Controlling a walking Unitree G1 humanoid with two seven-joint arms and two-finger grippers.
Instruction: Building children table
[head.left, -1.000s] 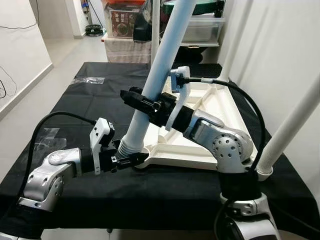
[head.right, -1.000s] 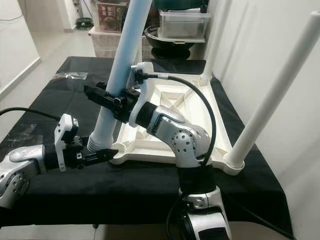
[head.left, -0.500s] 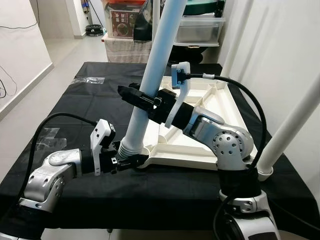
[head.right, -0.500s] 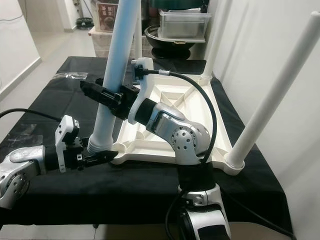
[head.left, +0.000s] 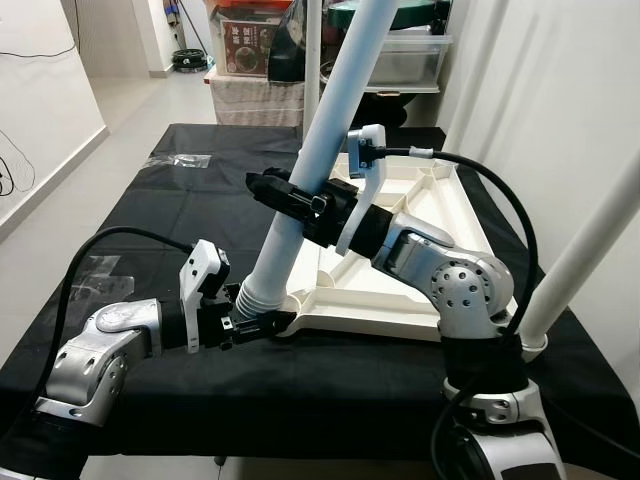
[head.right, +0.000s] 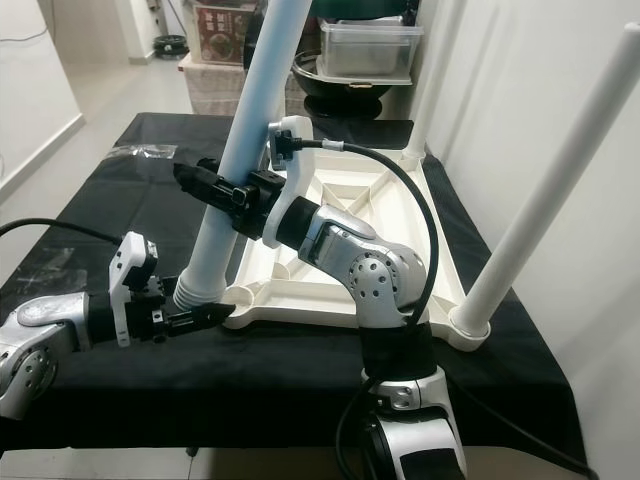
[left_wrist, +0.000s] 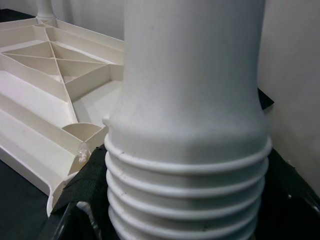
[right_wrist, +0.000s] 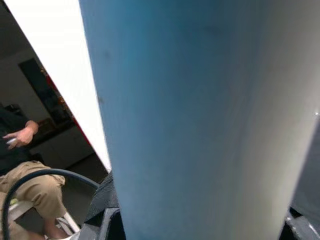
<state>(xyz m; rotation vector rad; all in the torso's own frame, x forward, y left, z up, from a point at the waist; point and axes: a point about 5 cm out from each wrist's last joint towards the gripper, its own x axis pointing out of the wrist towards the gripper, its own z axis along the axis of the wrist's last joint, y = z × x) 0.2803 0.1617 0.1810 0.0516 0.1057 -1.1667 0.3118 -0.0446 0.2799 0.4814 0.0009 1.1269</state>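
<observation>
A white table top (head.left: 400, 290) lies upside down on the black-covered bench (head.left: 200, 200). At its right side two white legs stand fitted, one of them the near leg (head.left: 580, 250). A third white leg (head.left: 320, 140) leans to the right over the near-left corner. Its ribbed threaded end (head.left: 255, 297) sits just beside the corner socket (head.left: 292, 303). My right gripper (head.left: 285, 197) is shut on the leg's shaft (right_wrist: 200, 125) partway up. My left gripper (head.left: 255, 323) is shut on the threaded end (left_wrist: 185, 175), with black fingers (left_wrist: 75, 200) on either side of it.
A clear plastic bag (head.left: 180, 160) lies at the far left of the bench and another wrapper (head.left: 95, 270) at its near left. Storage boxes (head.left: 400, 55) stand behind the bench. A white wall (head.left: 560, 100) runs close on the right. A seated person (right_wrist: 25, 175) is nearby.
The held leg stood more upright half a second ago and now leans back to the right. Both grippers keep their hold on it.
</observation>
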